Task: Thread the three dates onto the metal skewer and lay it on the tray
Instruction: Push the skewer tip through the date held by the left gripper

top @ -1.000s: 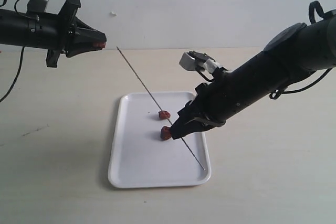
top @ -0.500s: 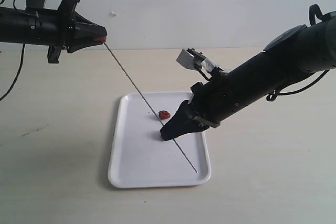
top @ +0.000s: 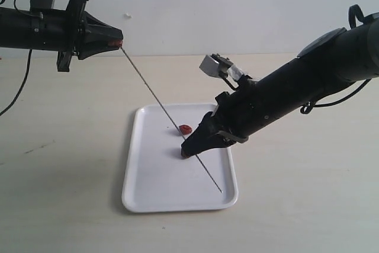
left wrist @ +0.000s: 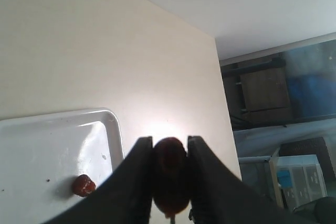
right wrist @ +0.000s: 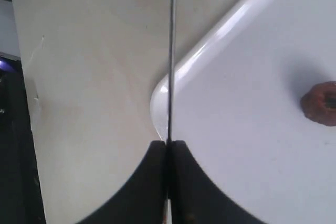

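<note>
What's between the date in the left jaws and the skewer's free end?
Nothing visible. The date in the left gripper sits right at the upper end of the metal skewer, which the right gripper pinches lower down.

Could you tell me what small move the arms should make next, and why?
Probably the left tool should ease its date along the metal skewer toward the right tool. The skewer's upper tip seems to just meet that date, and the right tool is shut on the rod above the tray.
</note>
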`<state>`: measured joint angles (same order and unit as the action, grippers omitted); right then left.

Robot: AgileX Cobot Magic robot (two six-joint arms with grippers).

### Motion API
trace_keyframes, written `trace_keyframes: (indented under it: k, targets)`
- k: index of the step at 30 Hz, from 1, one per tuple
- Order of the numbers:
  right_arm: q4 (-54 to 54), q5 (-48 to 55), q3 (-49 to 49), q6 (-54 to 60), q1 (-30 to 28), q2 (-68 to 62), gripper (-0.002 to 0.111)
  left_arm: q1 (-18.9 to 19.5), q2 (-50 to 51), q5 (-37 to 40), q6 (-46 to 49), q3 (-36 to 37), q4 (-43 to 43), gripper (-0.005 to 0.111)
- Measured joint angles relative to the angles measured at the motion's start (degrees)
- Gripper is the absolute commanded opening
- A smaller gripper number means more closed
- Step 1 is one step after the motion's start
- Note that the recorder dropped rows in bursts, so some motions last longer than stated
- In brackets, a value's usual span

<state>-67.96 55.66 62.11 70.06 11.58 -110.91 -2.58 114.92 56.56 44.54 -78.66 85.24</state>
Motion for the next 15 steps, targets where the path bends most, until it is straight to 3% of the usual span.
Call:
trace_keyframes:
  k: [15]
  targets:
    - [-0.2,-0.6,0.0,0.2,0.0,0.0,0.0,-0.3,0.0,0.7,0.0,0.0,0.0,0.024]
